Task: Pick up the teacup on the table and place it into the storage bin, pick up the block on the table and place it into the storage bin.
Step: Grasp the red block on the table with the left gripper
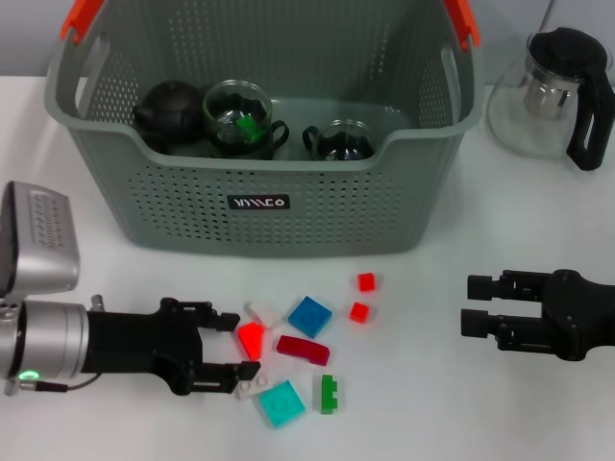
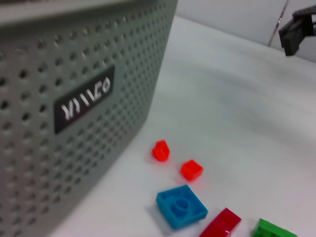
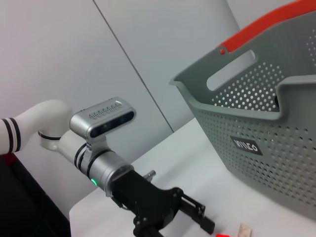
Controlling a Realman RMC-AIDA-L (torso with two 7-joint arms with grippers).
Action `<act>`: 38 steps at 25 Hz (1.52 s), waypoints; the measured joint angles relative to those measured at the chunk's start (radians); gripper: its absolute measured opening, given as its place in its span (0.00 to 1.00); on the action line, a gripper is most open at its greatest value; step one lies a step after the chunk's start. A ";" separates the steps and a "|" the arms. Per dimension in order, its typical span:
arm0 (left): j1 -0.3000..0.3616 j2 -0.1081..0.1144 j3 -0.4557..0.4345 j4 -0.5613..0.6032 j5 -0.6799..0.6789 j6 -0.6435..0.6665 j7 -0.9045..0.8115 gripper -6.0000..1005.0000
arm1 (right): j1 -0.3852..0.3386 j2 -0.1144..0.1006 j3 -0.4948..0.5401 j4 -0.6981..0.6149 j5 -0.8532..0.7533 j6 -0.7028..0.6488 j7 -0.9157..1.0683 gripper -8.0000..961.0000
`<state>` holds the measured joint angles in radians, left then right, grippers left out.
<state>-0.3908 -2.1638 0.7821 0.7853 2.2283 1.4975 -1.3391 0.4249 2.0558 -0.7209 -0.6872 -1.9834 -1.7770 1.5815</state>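
Observation:
The storage bin (image 1: pixel 259 206) stands at the back centre, its label (image 2: pixel 84 98) close in the left wrist view. Inside it sit two glass teacups (image 1: pixel 235 120) (image 1: pixel 341 142); the left one holds a green piece. Loose blocks lie in front of the bin. My left gripper (image 1: pixel 233 351) lies low on the table, open, with a bright red block (image 1: pixel 252 338) just at its fingertips. The right wrist view shows that gripper (image 3: pixel 200 216) from ahead. My right gripper (image 1: pixel 476 304) hovers open and empty at the right, clear of the blocks.
A black teapot (image 1: pixel 168 110) is in the bin. A glass teapot (image 1: pixel 557 91) stands on the table at the back right. Other blocks: blue (image 1: pixel 309 316), dark red (image 1: pixel 303 350), teal (image 1: pixel 281 403), green (image 1: pixel 330 393), two small red (image 1: pixel 366 281) (image 1: pixel 358 311), white (image 1: pixel 261 311).

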 joint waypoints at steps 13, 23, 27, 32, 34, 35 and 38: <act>-0.015 -0.010 0.000 -0.073 -0.050 -0.083 0.149 0.72 | 0.003 0.001 0.000 0.000 0.000 0.003 0.000 0.73; -0.022 -0.011 0.000 -0.114 -0.052 -0.130 0.215 0.72 | 0.004 0.001 0.000 0.000 0.000 0.002 0.000 0.73; -0.022 -0.010 0.000 -0.116 -0.052 -0.147 0.224 0.72 | 0.005 0.001 0.000 0.000 0.000 0.001 0.000 0.73; -0.021 -0.010 0.001 -0.117 -0.050 -0.154 0.228 0.72 | 0.004 0.001 0.000 0.000 0.000 0.000 0.000 0.73; -0.021 -0.010 0.001 -0.117 -0.047 -0.159 0.228 0.72 | 0.003 0.001 0.000 0.000 0.000 0.000 0.000 0.73; -0.021 -0.010 0.001 -0.117 -0.045 -0.160 0.228 0.72 | 0.003 0.001 0.000 0.000 0.000 0.000 0.000 0.73; -0.020 -0.009 0.002 -0.116 -0.043 -0.161 0.223 0.72 | 0.002 0.001 0.000 0.000 0.000 -0.001 0.000 0.73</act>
<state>-0.4113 -2.1732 0.7839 0.6690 2.1857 1.3360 -1.1157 0.4273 2.0571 -0.7209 -0.6872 -1.9834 -1.7778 1.5815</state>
